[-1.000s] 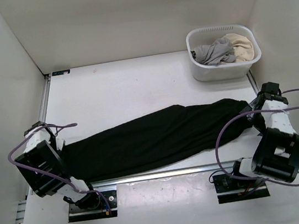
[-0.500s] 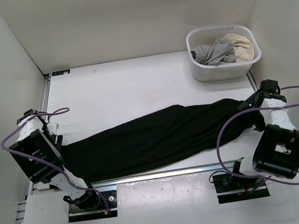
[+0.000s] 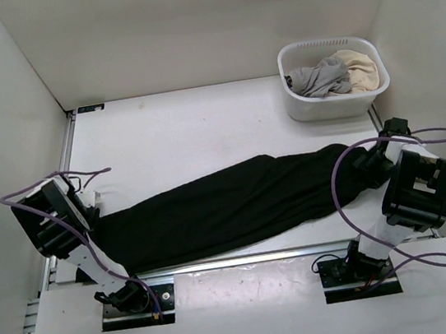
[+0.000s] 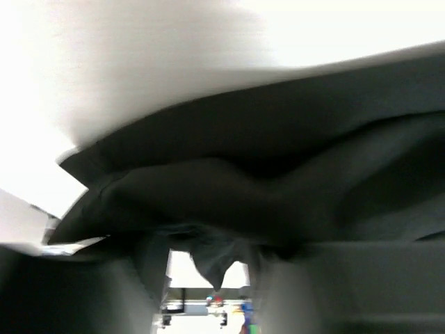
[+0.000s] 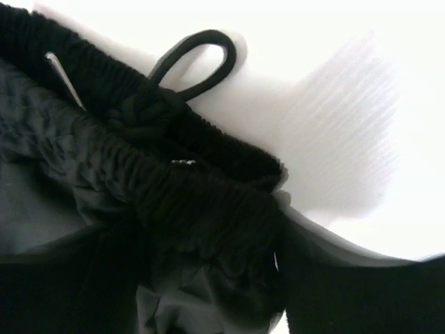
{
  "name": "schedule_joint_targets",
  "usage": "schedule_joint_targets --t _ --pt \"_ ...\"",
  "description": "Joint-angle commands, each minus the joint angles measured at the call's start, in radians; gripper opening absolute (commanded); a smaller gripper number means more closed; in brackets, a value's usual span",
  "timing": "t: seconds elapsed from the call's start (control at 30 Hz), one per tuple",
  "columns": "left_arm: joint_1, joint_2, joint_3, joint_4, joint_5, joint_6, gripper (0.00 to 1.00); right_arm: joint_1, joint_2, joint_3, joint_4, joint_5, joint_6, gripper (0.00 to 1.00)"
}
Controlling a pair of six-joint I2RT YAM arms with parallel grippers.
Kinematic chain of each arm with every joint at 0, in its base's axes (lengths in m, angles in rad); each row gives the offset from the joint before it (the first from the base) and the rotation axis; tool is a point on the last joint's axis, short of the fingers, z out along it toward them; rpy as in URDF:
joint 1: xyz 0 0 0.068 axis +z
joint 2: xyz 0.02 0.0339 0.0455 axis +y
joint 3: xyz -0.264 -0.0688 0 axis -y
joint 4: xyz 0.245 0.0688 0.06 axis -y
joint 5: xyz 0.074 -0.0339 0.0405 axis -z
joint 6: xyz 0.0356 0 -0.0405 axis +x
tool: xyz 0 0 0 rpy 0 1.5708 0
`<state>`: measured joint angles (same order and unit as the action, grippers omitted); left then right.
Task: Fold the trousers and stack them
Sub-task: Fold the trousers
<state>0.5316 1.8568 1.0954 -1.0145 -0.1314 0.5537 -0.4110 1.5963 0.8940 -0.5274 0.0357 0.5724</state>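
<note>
spanning the table (image 3: 201, 128) sideways, the trousers (image 3: 236, 202) offer leg ends to the left gripper (image 3: 91, 221), waistband (image 5: 195, 195) to the right gripper (image 3: 370, 165); both are partly open and closing.

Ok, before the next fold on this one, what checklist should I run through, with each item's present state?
1. Plain black soft-fabric trousers laid out full length: ok.
2. Left pincer at the leg-hem end: ok.
3. Right pincer at the ribbed elastic waistband: ok.
4. Both pincers closed on fabric: not yet, both are still closing.
5. Black drawstring loop tucked in: not ok, it lies out on the white table.
6. White plastic basket clear of the trousers: ok.
</note>
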Motion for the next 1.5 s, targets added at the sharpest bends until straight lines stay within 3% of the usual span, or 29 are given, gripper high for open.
schedule_joint_targets --t 0.0,0.03,0.07,0.1,0.23,0.4,0.57,0.73,0.83,0.93,0.97,1.07,1.17,1.33,1.47 --pt "-0.002 0.079 0.007 0.108 0.13 -0.017 0.44 0.003 0.05 -0.09 0.03 0.01 0.024 0.49" --pt "-0.011 0.09 0.021 0.108 0.141 -0.017 0.34 0.003 0.041 -0.101 0.044 0.01 0.024 0.42" --pt "-0.022 0.099 0.041 0.097 0.182 -0.027 0.32 0.003 0.04 -0.101 0.055 -0.005 0.024 0.37" --pt "-0.022 0.099 0.093 0.084 0.214 -0.04 0.29 0.003 0.04 -0.101 0.064 -0.005 0.0 0.24" --pt "-0.096 0.128 0.224 0.074 0.259 -0.067 0.25 0.003 0.027 -0.041 0.053 0.039 -0.051 0.02" --pt "-0.18 0.229 0.407 0.014 0.259 -0.098 0.27 0.003 -0.045 0.078 0.03 0.132 -0.12 0.0" --pt "-0.24 0.286 0.478 -0.038 0.25 -0.11 0.33 0.026 -0.067 0.239 -0.043 0.185 -0.16 0.0" --pt "-0.249 0.286 0.459 -0.05 0.199 -0.136 0.37 0.24 -0.11 0.408 -0.178 0.424 -0.224 0.0" --pt "-0.249 0.263 0.43 -0.05 0.21 -0.136 0.39 0.426 -0.139 0.477 -0.22 0.58 -0.223 0.0" --pt "-0.249 0.251 0.419 -0.05 0.231 -0.136 0.4 0.653 -0.124 0.488 -0.229 0.625 -0.168 0.0" --pt "-0.249 0.251 0.419 -0.05 0.231 -0.136 0.4 0.789 -0.108 0.503 -0.247 0.692 -0.107 0.0" --pt "-0.249 0.251 0.419 -0.059 0.231 -0.146 0.41 1.037 0.014 0.592 -0.33 0.783 0.051 0.0" --pt "-0.249 0.251 0.41 -0.059 0.231 -0.146 0.41 1.219 0.208 0.718 -0.408 0.86 0.162 0.0" --pt "-0.249 0.251 0.409 -0.059 0.231 -0.134 0.42 1.391 0.419 0.853 -0.419 0.869 0.188 0.0" --pt "-0.249 0.26 0.419 -0.059 0.231 -0.124 0.45 1.411 0.505 0.878 -0.391 0.814 0.188 0.0"
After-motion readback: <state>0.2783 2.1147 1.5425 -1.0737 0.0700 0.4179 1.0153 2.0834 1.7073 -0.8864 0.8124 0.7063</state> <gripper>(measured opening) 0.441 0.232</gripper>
